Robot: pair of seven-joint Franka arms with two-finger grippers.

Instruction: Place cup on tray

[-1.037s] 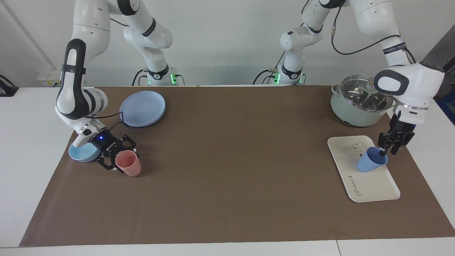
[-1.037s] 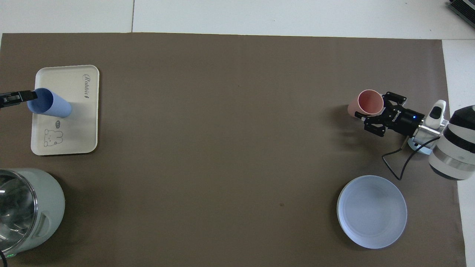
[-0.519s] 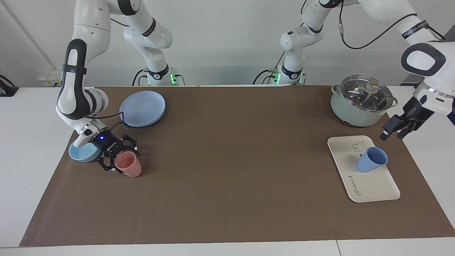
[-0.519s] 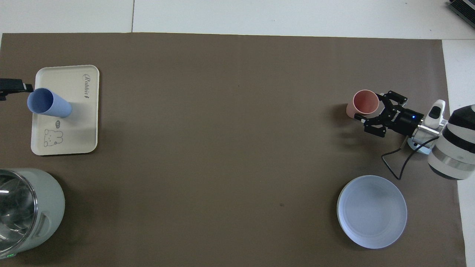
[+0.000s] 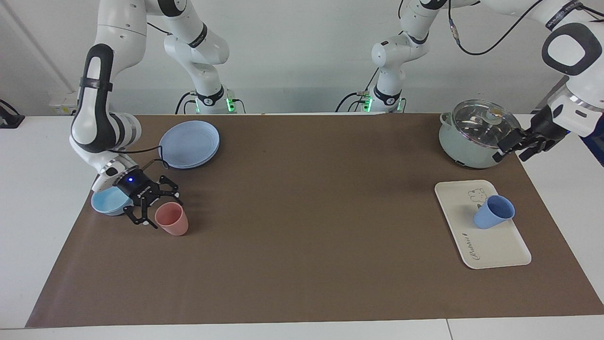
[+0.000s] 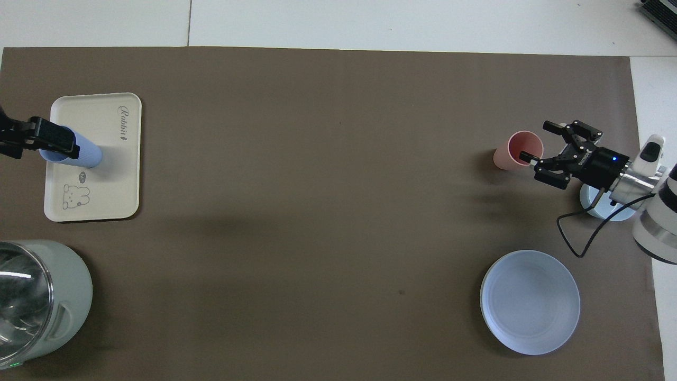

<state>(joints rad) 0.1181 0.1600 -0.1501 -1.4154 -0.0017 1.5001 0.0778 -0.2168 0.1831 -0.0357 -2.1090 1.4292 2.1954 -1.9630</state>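
Matt plastic cup (image 5: 493,212) on smooth matt tray (image 5: 500,248); glossy metal pot (image 5: 474,137); matt brown paper-like mat (image 5: 302,236).

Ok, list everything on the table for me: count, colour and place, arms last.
cup: one, medium blue, upright on the tray, free of any grip.
tray: one, cream-white, at the left arm's end of the table.
pot: one, pale green with a glass lid, nearer to the robots than the tray.
pink cup: one, pink, upright on the mat at the right arm's end.
bowl: one, light blue, beside the pink cup.
plate: one, pale blue, nearer to the robots than the bowl.
mat: one, brown, covering the table.
left tool: one, black, open, raised above the tray.
right tool: one, black, open, low by the pink cup, not gripping it.
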